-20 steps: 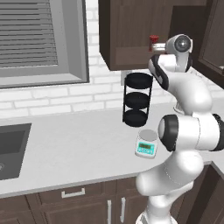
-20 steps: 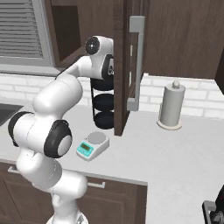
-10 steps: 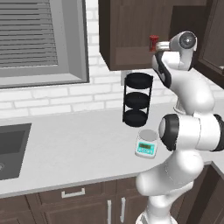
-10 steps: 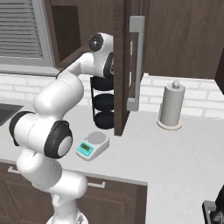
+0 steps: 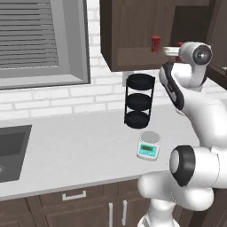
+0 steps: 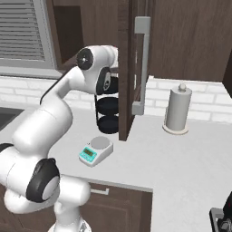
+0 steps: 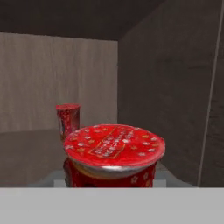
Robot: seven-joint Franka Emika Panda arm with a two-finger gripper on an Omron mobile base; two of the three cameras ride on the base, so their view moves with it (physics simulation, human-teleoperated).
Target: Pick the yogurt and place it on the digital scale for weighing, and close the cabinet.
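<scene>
The yogurt (image 7: 113, 151), a red cup with a patterned red lid, is held in my gripper right in front of the hand camera. My gripper (image 5: 176, 48) reaches into the open dark-brown cabinet (image 5: 133, 31) and is shut on the yogurt (image 5: 180, 45), whose red edge shows beside the hand. The fingertips are hidden behind the cup. The cabinet door (image 6: 131, 68) stands open, its long metal handle (image 6: 142, 63) facing the room. The digital scale (image 5: 148, 145) with its teal panel lies on the counter below, also seen from the right (image 6: 96, 150), with nothing on its plate.
A second, narrower red container (image 7: 68, 120) stands further back on the shelf (image 5: 155, 43). A black three-tier rack (image 5: 138, 101) stands behind the scale. A paper towel roll (image 6: 177, 110) is right of the open door. The sink (image 5: 11, 150) is at far left.
The hand has moved slightly down and drawn back, and the jaws have closed on the yogurt cup.
</scene>
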